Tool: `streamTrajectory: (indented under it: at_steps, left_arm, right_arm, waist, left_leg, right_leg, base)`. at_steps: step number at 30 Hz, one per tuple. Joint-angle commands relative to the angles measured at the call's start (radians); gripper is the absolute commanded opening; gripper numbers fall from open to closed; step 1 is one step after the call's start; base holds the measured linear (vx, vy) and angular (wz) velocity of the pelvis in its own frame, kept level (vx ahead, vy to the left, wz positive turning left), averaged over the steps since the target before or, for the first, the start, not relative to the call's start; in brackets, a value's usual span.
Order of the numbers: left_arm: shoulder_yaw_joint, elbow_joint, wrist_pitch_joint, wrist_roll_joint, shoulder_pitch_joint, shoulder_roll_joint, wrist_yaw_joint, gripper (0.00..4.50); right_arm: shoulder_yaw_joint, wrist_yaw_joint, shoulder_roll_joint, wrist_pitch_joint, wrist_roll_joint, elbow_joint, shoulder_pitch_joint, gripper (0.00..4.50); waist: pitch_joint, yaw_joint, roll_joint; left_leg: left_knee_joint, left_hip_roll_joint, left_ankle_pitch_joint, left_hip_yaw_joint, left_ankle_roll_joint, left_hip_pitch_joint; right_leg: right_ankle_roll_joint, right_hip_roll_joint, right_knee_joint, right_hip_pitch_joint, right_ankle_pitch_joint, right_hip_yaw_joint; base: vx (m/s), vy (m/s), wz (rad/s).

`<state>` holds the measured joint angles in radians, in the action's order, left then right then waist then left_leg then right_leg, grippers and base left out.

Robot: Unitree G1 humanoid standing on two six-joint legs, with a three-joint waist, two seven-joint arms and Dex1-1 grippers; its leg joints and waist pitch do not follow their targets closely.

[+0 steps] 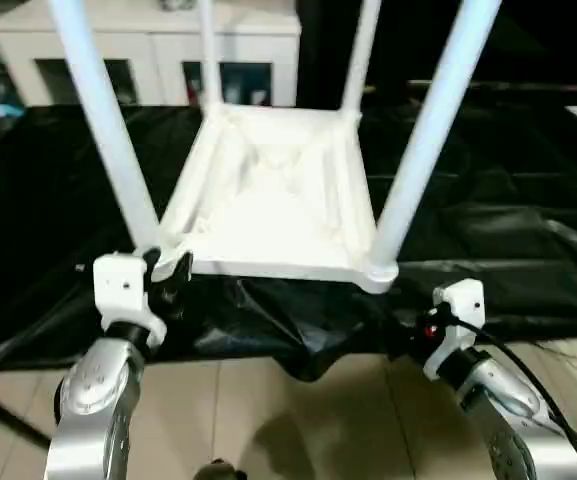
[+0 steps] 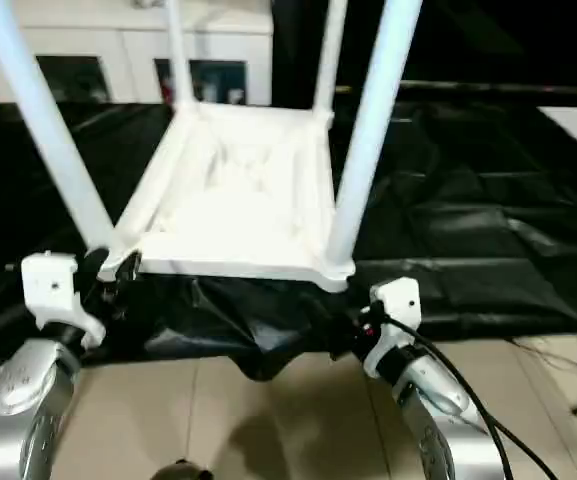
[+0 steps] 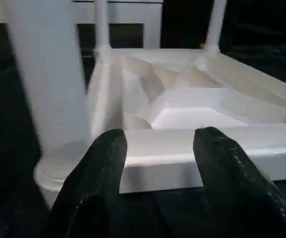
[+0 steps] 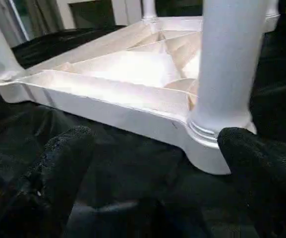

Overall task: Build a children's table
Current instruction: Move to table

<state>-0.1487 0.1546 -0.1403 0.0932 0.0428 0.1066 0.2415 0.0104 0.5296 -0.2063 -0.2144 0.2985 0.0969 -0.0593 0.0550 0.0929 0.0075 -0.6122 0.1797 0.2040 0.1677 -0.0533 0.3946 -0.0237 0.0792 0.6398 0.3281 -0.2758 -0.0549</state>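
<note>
The children's table [image 1: 278, 200] lies upside down on a black cloth, rimmed underside up. All four white legs stand upright in it: the near ones [image 1: 108, 130] [image 1: 423, 140] and the far ones [image 1: 208, 50] [image 1: 361, 55]. My left gripper [image 3: 157, 144] is open at the near left corner, its black fingertips [image 3: 108, 148] just short of the near rim [image 3: 207, 163] and beside the leg's base. My right gripper [image 4: 157, 144] is open wide in front of the near right corner [image 4: 207, 148]. Nothing is held.
The black cloth [image 1: 508, 200] covers the work surface and hangs over its near edge. Beige floor [image 1: 298, 420] shows below between my forearms. A white cabinet with glass doors [image 1: 148, 50] stands behind. A black cable [image 1: 528, 370] runs along my right forearm.
</note>
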Motion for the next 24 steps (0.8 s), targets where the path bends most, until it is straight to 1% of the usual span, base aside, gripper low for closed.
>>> streamTrajectory:
  at_steps: [1,2,3,4,5,6,7,8,9,10,11,12,13,14,15,16,17,18,19,20,21,22,23,24]
  left_arm:
    - [-0.005,0.026,0.009,-0.001,0.007,-0.002,-0.023,2.50]
    - [-0.003,0.028,0.008,-0.007,0.007,-0.002,-0.026,2.50]
    - [0.000,0.031,0.005,-0.009,0.007,-0.002,-0.029,2.50]
    - [0.003,0.031,-0.003,-0.013,0.004,0.000,-0.032,2.50]
    - [0.008,0.025,0.001,-0.018,0.000,0.001,-0.032,2.50]
    - [0.012,0.020,0.007,-0.022,-0.004,0.004,-0.032,2.50]
    - [0.013,0.019,0.010,-0.023,-0.005,0.004,-0.032,2.50]
    - [0.020,0.008,0.037,-0.029,-0.014,0.007,-0.029,2.50]
    - [0.021,0.006,0.044,-0.031,-0.017,0.006,-0.032,2.50]
    - [0.021,0.004,0.046,-0.033,-0.022,0.004,-0.037,2.50]
    - [0.026,0.002,0.045,-0.035,-0.025,0.005,-0.038,2.50]
    - [0.036,0.005,0.041,-0.022,-0.019,0.010,-0.013,2.50]
    - [0.038,0.006,0.040,-0.020,-0.018,0.011,-0.008,2.50]
    - [0.044,0.012,0.037,-0.015,-0.010,0.014,0.002,2.50]
    - [0.044,0.014,0.037,-0.019,-0.008,0.014,-0.003,2.50]
    - [0.035,0.014,0.043,-0.020,-0.009,0.010,-0.017,2.50]
    - [0.033,0.013,0.044,-0.018,-0.010,0.009,-0.019,2.50]
    - [0.027,0.014,0.044,-0.006,-0.010,0.006,-0.017,2.50]
    - [0.025,0.015,0.039,-0.007,-0.009,0.009,-0.021,2.50]
    - [0.024,0.015,0.035,-0.008,-0.009,0.011,-0.024,2.50]
    - [0.021,0.014,0.032,-0.015,-0.007,0.010,-0.036,2.50]
    - [0.019,0.013,0.030,-0.020,-0.005,0.009,-0.044,2.50]
    - [0.014,0.011,0.034,-0.017,-0.004,0.005,-0.050,2.50]
    - [0.008,0.009,0.038,-0.013,-0.003,0.000,-0.055,2.50]
  right_arm:
    - [0.005,0.001,-0.003,0.016,-0.016,-0.013,0.022,4.50]
    - [0.007,0.002,-0.001,0.020,-0.019,-0.019,0.030,4.50]
    - [0.009,0.002,-0.002,0.021,-0.020,-0.022,0.034,4.50]
    - [0.011,0.002,-0.002,0.024,-0.021,-0.026,0.039,4.50]
    - [0.014,0.001,-0.001,0.028,-0.025,-0.035,0.046,4.50]
    - [0.016,0.000,-0.001,0.031,-0.027,-0.042,0.052,4.50]
    - [0.016,0.000,-0.001,0.032,-0.028,-0.043,0.053,4.50]
    - [0.019,-0.001,0.000,0.040,-0.035,-0.054,0.063,4.50]
    - [0.020,-0.002,0.000,0.044,-0.037,-0.055,0.065,4.50]
    - [0.019,-0.005,0.004,0.052,-0.039,-0.062,0.071,4.50]
    - [0.019,-0.008,0.007,0.060,-0.043,-0.075,0.082,4.50]
    - [0.022,-0.009,0.008,0.053,-0.044,-0.088,0.094,4.50]
    - [0.022,-0.009,0.008,0.050,-0.044,-0.089,0.095,4.50]
    - [0.033,0.004,0.002,0.061,-0.056,-0.099,0.104,4.50]
    - [0.039,0.014,-0.003,0.074,-0.064,-0.103,0.107,4.50]
    - [0.033,0.016,0.008,0.089,-0.055,-0.111,0.104,4.50]
    - [0.030,0.013,0.012,0.089,-0.050,-0.114,0.104,4.50]
    - [0.025,0.010,0.019,0.082,-0.039,-0.117,0.101,4.50]
    - [0.032,0.004,0.009,0.093,-0.060,-0.124,0.100,4.50]
    - [0.038,-0.001,0.002,0.101,-0.077,-0.130,0.100,4.50]
    - [0.039,0.007,0.000,0.117,-0.078,-0.139,0.099,4.50]
    - [0.040,0.015,0.000,0.129,-0.077,-0.145,0.099,4.50]
    - [0.040,0.020,0.001,0.135,-0.072,-0.149,0.099,4.50]
    - [0.042,0.032,-0.001,0.140,-0.064,-0.144,0.096,4.50]
  waist:
    - [-0.039,-0.011,0.003]
    - [-0.037,-0.016,-0.013]
    - [-0.040,-0.015,-0.007]
    - [-0.041,-0.021,-0.008]
    - [-0.044,-0.023,-0.015]
    - [-0.044,-0.023,-0.012]
    - [-0.044,-0.027,-0.016]
    - [-0.045,-0.027,-0.013]
    - [-0.046,-0.029,-0.015]
    - [-0.048,-0.029,-0.010]
    - [-0.051,-0.031,-0.012]
    - [-0.052,-0.030,-0.013]
    - [-0.052,-0.031,-0.010]
    - [-0.045,-0.018,-0.023]
    - [-0.048,-0.024,-0.005]
    - [-0.046,-0.025,0.000]
    - [-0.034,-0.029,0.009]
    - [-0.044,-0.048,0.023]
    - [-0.033,-0.061,0.016]
    - [-0.037,-0.071,0.014]
    - [-0.041,-0.072,0.016]
    - [-0.052,-0.077,0.010]
    - [-0.059,-0.072,0.005]
    - [-0.084,-0.045,-0.018]
  left_leg:
    - [0.115,0.059,0.320,-0.037,-0.050,-0.021]
    - [0.116,0.059,0.315,-0.036,-0.041,-0.019]
    - [0.115,0.058,0.310,-0.036,-0.042,-0.022]
    - [0.115,0.058,0.280,-0.036,-0.040,-0.017]
    - [0.117,0.058,0.267,-0.035,-0.033,-0.015]
    - [0.119,0.057,0.285,-0.034,-0.035,-0.019]
    - [0.117,0.055,0.309,-0.032,-0.038,-0.019]
    - [0.116,0.055,0.305,-0.033,-0.033,-0.019]
    - [0.114,0.055,0.302,-0.031,-0.031,-0.021]
    - [0.113,0.055,0.284,-0.031,-0.025,-0.021]
    - [0.110,0.056,0.256,-0.029,-0.019,-0.020]
    - [0.109,0.056,0.238,-0.029,-0.015,-0.019]
    - [0.109,0.054,0.270,-0.027,-0.013,-0.024]
    - [0.120,0.021,0.288,-0.057,0.055,0.033]
    - [0.115,0.009,0.375,-0.064,0.107,0.025]
    - [0.105,0.006,0.384,-0.068,0.130,0.029]
    - [0.098,-0.002,0.380,-0.066,0.148,0.038]
    - [0.098,0.041,0.431,-0.055,0.097,-0.056]
    - [0.121,0.076,0.567,-0.083,0.034,-0.084]
    - [0.146,0.101,0.566,-0.111,0.035,-0.099]
    - [0.147,0.104,0.507,-0.119,0.060,-0.097]
    - [0.116,0.093,0.261,-0.109,0.152,-0.084]
    - [0.087,0.078,0.077,-0.092,0.207,-0.062]
    - [0.037,0.012,-0.354,-0.054,0.239,0.012]
  right_leg:
    - [0.118,0.071,-0.108,0.005,-0.259,0.040]
    - [0.115,0.073,-0.111,0.005,-0.271,0.040]
    - [0.116,0.074,-0.112,0.006,-0.273,0.040]
    - [0.114,0.072,-0.111,0.004,-0.237,0.041]
    - [0.112,0.069,-0.108,0.002,-0.202,0.039]
    - [0.113,0.068,-0.109,0.006,-0.195,0.039]
    - [0.113,0.066,-0.109,0.010,-0.188,0.042]
    - [0.117,0.068,-0.110,0.011,-0.167,0.044]
    - [0.118,0.067,-0.110,0.012,-0.157,0.045]
    - [0.123,0.066,-0.106,0.011,-0.123,0.047]
    - [0.130,0.064,-0.102,0.009,-0.067,0.047]
    - [0.135,0.064,-0.099,0.007,-0.040,0.047]
    - [0.137,0.061,-0.098,0.001,-0.054,0.046]
    - [0.121,0.079,-0.107,-0.044,-0.089,0.003]
    - [0.092,0.090,-0.143,-0.062,-0.265,-0.023]
    - [0.100,0.097,-0.158,-0.079,-0.331,-0.036]
    - [0.105,0.088,-0.191,-0.111,-0.461,-0.071]
    - [0.118,0.058,-0.187,-0.059,-0.477,-0.048]
    - [0.146,0.030,-0.157,-0.046,-0.428,-0.049]
    - [0.164,0.019,-0.113,-0.034,-0.243,-0.038]
    - [0.173,0.020,-0.098,-0.032,-0.152,-0.031]
    - [0.197,0.036,-0.079,-0.022,0.063,-0.015]
    - [0.213,0.054,-0.074,-0.030,0.205,-0.001]
    - [0.171,0.077,-0.027,-0.078,0.788,0.021]
  base:
    - [0.000,0.000,0.00]
    - [0.000,0.000,0.00]
    - [0.000,0.000,0.00]
    - [0.000,0.000,0.00]
    - [0.000,0.000,0.00]
    - [0.000,0.000,0.00]
    - [0.000,0.000,0.00]
    - [0.000,0.000,0.00]
    - [0.000,0.000,0.00]
    - [0.000,0.000,0.00]
    - [0.000,0.000,0.00]
    - [0.000,0.000,0.00]
    - [0.000,0.000,0.00]
    - [0.000,0.000,0.00]
    - [0.033,0.001,0.29]
    - [0.033,0.001,0.29]
    - [0.077,0.005,0.55]
    - [0.096,-0.008,0.33]
    - [0.096,-0.008,0.33]
    - [0.110,-0.018,0.06]
    - [0.108,-0.026,0.01]
    - [0.108,-0.026,0.01]
    - [0.096,-0.043,0.00]
    - [0.074,-0.056,-0.02]
